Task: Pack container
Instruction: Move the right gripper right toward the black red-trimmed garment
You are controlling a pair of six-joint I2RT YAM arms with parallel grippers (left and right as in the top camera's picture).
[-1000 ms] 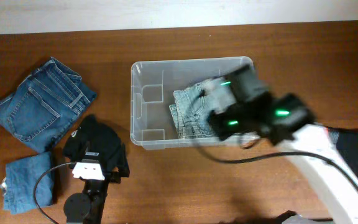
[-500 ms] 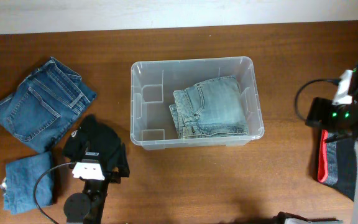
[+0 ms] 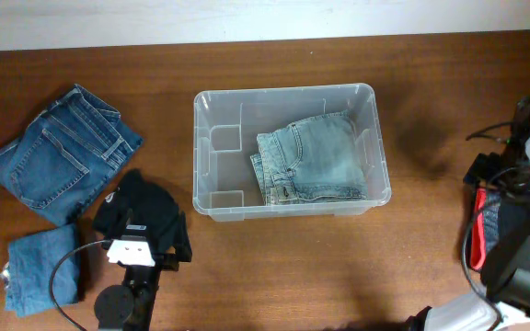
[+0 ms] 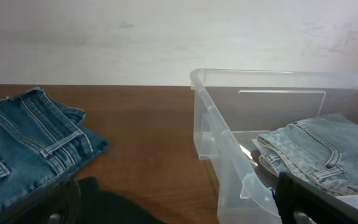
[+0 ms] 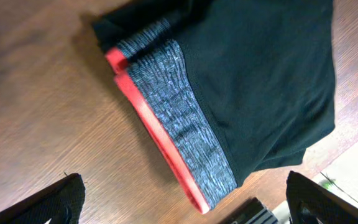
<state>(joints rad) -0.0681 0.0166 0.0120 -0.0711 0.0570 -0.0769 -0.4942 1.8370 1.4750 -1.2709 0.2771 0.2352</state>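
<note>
Clear plastic rectangular container (image 3: 283,89) is holding the folded light-blue jeans (image 3: 311,161) now; right tool (image 5: 194,199), jaws freshly apart, is hovering over a black red-trimmed garment (image 5: 241,74).

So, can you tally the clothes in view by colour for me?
Dark blue denim: 2, the folded jeans and the smaller denim piece
Light blue denim: 1, the pale jeans inside the container
Black: 2, the plain black garment and the black garment with red-and-grey trim
Total: 5
</note>
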